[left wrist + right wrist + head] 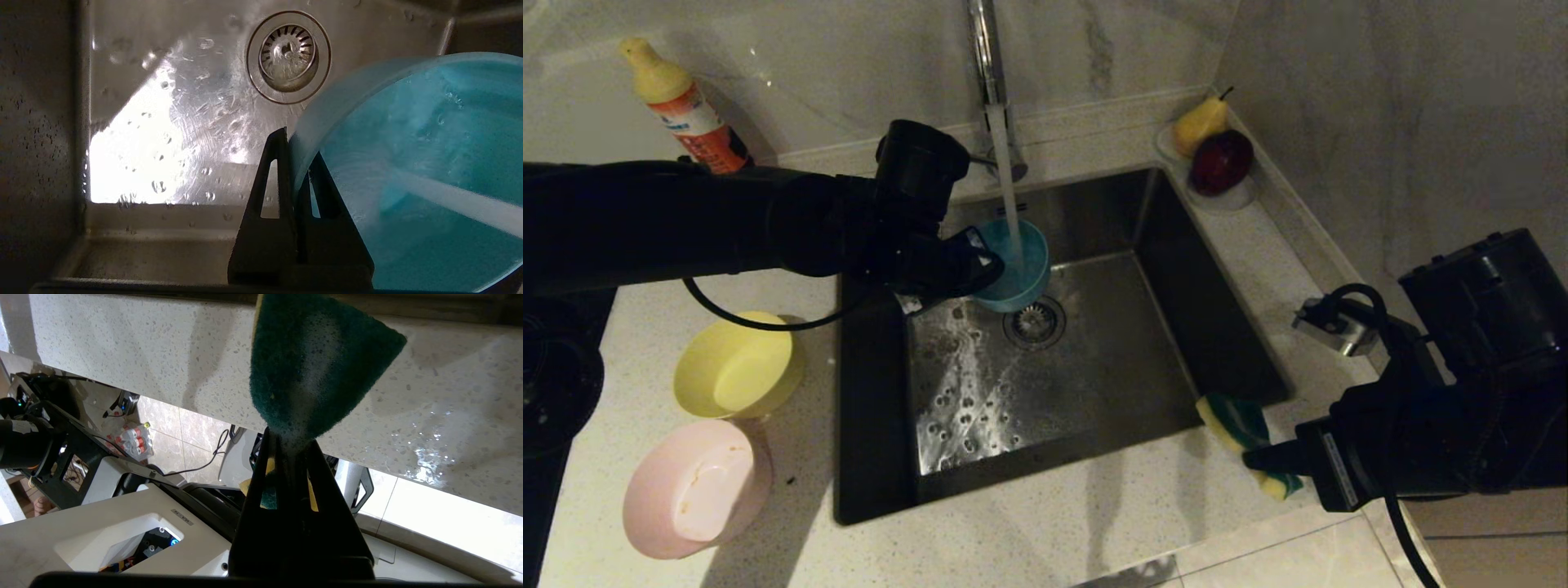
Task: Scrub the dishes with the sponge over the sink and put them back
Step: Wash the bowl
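My left gripper (982, 260) is shut on the rim of the light blue bowl (1017, 265), holding it tilted over the sink (1094, 367) under the running tap stream (1010, 196). In the left wrist view one finger sits outside and one inside the blue bowl (408, 171), with water pouring into it, near the drain strainer (288, 56). My right gripper (1262, 461) is shut on the sponge (1241, 433), green face soapy, over the counter at the sink's near right corner; the sponge (314, 371) sticks out beyond the fingertips. The yellow bowl (737, 366) and pink bowl (696, 488) sit on the left counter.
A chrome tap (990, 73) rises behind the sink. A detergent bottle (682, 106) stands at the back left. A white dish with a pear and a dark red fruit (1218, 159) sits at the back right corner. Counter front edge (1258, 547) lies below the right gripper.
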Robot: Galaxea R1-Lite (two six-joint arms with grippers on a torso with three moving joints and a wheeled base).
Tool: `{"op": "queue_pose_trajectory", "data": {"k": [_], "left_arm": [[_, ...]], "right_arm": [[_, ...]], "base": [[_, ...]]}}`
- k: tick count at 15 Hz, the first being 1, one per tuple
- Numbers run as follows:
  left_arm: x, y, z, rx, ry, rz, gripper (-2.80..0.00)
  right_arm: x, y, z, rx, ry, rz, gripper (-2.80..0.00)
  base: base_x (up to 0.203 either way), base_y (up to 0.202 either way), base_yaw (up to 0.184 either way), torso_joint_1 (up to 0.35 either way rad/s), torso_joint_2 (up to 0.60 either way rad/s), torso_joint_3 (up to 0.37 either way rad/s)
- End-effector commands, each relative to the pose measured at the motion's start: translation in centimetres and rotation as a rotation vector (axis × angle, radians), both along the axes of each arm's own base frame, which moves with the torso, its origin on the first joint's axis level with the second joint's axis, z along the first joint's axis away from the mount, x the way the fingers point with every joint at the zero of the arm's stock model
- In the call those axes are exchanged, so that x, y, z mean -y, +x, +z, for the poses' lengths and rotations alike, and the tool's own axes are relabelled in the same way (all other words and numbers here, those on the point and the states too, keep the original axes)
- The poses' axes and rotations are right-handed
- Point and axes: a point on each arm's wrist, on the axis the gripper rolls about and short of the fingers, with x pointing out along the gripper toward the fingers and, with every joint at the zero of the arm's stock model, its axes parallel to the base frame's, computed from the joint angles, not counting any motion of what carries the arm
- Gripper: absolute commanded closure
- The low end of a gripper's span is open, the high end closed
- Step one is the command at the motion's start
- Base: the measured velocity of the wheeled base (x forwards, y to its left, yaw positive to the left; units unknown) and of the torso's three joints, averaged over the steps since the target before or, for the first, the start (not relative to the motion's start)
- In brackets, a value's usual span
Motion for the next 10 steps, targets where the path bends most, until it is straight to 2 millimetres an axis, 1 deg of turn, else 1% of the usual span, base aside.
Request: {"op": "queue_pose_trajectory", "data": {"k": [1, 6, 10], "left_arm": [[0.15, -0.34, 0.30, 0.005, -0.006, -0.004, 0.00], [0.11, -0.83, -0.01, -0.012, -0.003, -0.006, 0.00], [0.10, -0.82, 0.03, -0.010, -0.001, -0.004, 0.00]], "right_arm": [[0.00, -0.02, 0.04, -0.001, 0.001, 0.000, 0.00], [0.09, -0.16, 0.22, 0.005, 0.005, -0.003, 0.00], [0.10, -0.15, 0.26, 0.009, 0.004, -0.004, 0.00]], "base": [[0.000, 0.000, 0.000, 0.000, 0.00, 0.000], [0.000, 0.000, 0.000, 0.000, 0.00, 0.000], [0.000, 0.000, 0.000, 0.000, 0.00, 0.000]]}}
